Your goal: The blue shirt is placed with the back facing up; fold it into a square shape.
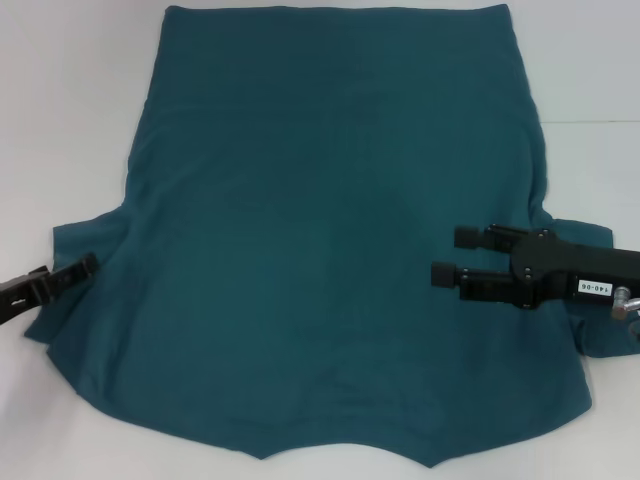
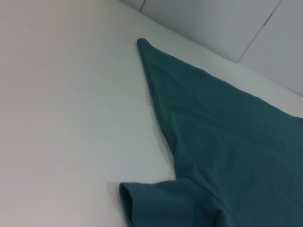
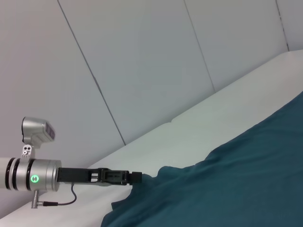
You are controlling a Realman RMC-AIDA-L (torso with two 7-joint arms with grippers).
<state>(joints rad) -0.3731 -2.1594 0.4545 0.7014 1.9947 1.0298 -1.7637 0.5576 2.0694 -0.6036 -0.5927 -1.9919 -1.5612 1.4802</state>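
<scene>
The blue shirt [image 1: 320,230] lies spread flat on the white table, plain side up, with the hem at the far edge and the neckline at the near edge. My right gripper [image 1: 452,255] hovers over the shirt's right side near the right sleeve; it is open, with nothing between its two fingers. My left gripper [image 1: 75,270] is at the outer edge of the left sleeve [image 1: 75,245]. The left wrist view shows that sleeve [image 2: 142,203] and the shirt's side edge [image 2: 156,94]. The right wrist view shows the shirt [image 3: 236,184] and the left gripper [image 3: 125,177] at its sleeve.
The white table [image 1: 70,100] shows bare on both sides of the shirt. A pale panelled wall [image 3: 142,71] rises behind the table. The left arm's silver wrist with a green light [image 3: 35,178] reaches in low over the table.
</scene>
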